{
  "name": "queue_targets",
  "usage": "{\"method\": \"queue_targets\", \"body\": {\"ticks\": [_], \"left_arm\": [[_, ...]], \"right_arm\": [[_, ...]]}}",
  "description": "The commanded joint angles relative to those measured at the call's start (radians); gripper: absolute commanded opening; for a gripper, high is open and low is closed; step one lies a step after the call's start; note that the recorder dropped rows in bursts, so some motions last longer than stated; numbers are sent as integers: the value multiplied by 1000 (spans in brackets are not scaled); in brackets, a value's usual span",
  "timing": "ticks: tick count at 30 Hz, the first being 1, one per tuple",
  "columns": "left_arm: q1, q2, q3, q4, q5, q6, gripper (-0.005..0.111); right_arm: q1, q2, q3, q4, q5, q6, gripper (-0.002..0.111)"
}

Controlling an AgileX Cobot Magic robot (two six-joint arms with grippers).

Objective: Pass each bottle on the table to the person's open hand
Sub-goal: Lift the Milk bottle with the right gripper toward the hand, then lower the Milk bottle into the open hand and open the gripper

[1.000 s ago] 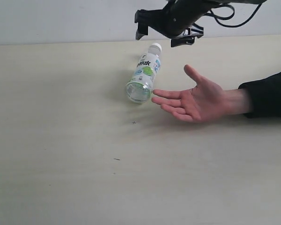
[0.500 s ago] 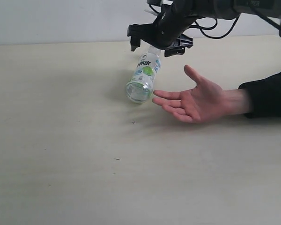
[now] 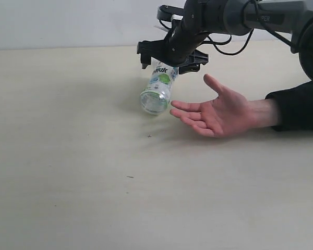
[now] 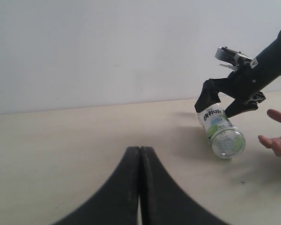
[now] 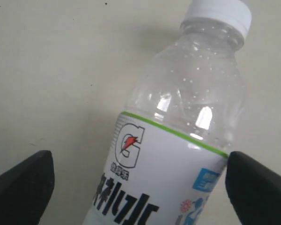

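Note:
One clear bottle [image 3: 159, 86] with a green-white label and white cap lies on its side on the cream table [image 3: 68, 156], base toward the camera. My right gripper [image 3: 171, 57] is open, its two black fingers straddling the bottle's upper body without touching it; the bottle [image 5: 178, 140] fills the right wrist view between the fingertips [image 5: 23, 180]. A person's open hand [image 3: 219, 112] rests palm up just right of the bottle. My left gripper [image 4: 140, 154] is shut and empty, high over the table, well away from the bottle [image 4: 221, 133]. No other bottles show.
The person's dark sleeve [image 3: 297, 107] lies along the right edge. A pale wall [image 3: 68, 23] backs the table. A few tiny dark specks [image 3: 149, 136] dot the surface in front of the bottle.
My right gripper has come down and slightly left, from above the bottle's cap to straddling its upper body. The bottle and the hand have stayed put.

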Motion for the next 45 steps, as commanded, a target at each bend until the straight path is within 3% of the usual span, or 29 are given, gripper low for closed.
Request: {"method": "queue_targets", "body": {"ticks": [1, 4, 6, 8, 11, 16, 28, 41, 45], "left_arm": [[2, -1, 1, -2, -4, -7, 0], [2, -1, 1, -2, -4, -7, 0], [2, -1, 1, -2, -4, -7, 0], [2, -1, 1, -2, -4, -7, 0], [2, -1, 1, -2, -4, -7, 0], [2, -1, 1, -2, -4, -7, 0], [2, -1, 1, -2, -4, -7, 0], [2, -1, 1, -2, -4, -7, 0], [2, -1, 1, -2, -4, -7, 0]], "right_arm": [[3, 26, -7, -9, -16, 0, 93], [3, 30, -7, -9, -16, 0, 93], [3, 32, -7, -9, -11, -4, 86], [3, 36, -7, -7, 1, -17, 69], [3, 36, -7, -3, 28, -45, 30], [3, 14, -7, 5, 12, -66, 1], [1, -183, -7, 0, 36, -212, 0], [-79, -356, 25, -103, 448, -314, 0], [-99, -423, 134, -106, 420, -351, 0]]}}
